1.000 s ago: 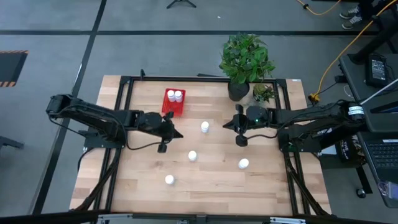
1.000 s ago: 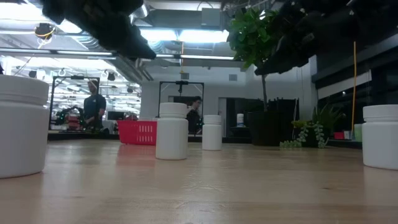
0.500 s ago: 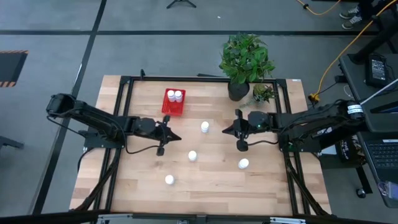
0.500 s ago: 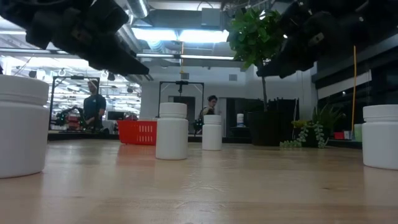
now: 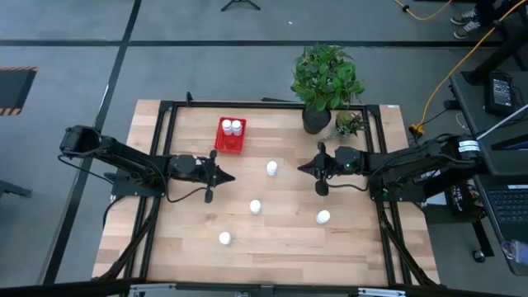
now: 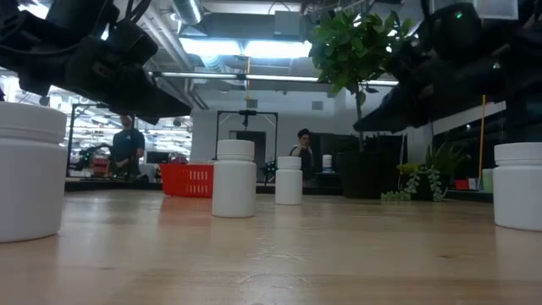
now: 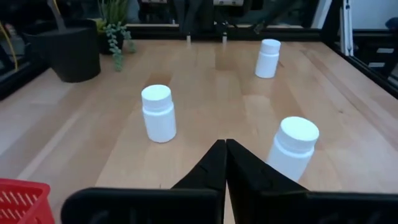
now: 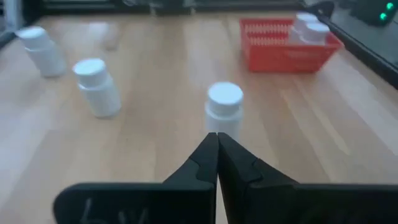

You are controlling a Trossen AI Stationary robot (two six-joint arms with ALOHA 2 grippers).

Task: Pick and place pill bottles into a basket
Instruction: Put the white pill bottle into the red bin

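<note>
The red basket point(image 5: 231, 137) stands at the far left of the table with two white pill bottles point(image 5: 232, 126) upright in it. Several more white pill bottles stand loose on the wood: one mid-table point(image 5: 271, 168), one nearer point(image 5: 256, 206), one to the right point(image 5: 322, 217) and one near the front point(image 5: 224, 238). My left gripper point(image 5: 232, 176) is shut and empty, just near of the basket point(image 7: 18, 198), above the table point(image 7: 225, 146). My right gripper point(image 5: 299, 169) is shut and empty, right of the mid-table bottle point(image 8: 224, 107), pointing at it point(image 8: 216, 138).
A dark plant pot point(image 5: 316, 120) with a leafy plant stands at the far edge, with a smaller plant point(image 5: 349, 124) to its right. A black frame point(image 5: 165, 148) runs along the table's edges. People stand in the room beyond the table point(image 6: 127, 146).
My left gripper has drawn back a little toward the table's left edge and come down. My right gripper has come down and shifted slightly toward the right edge. The bottles and basket have stayed where they were.
</note>
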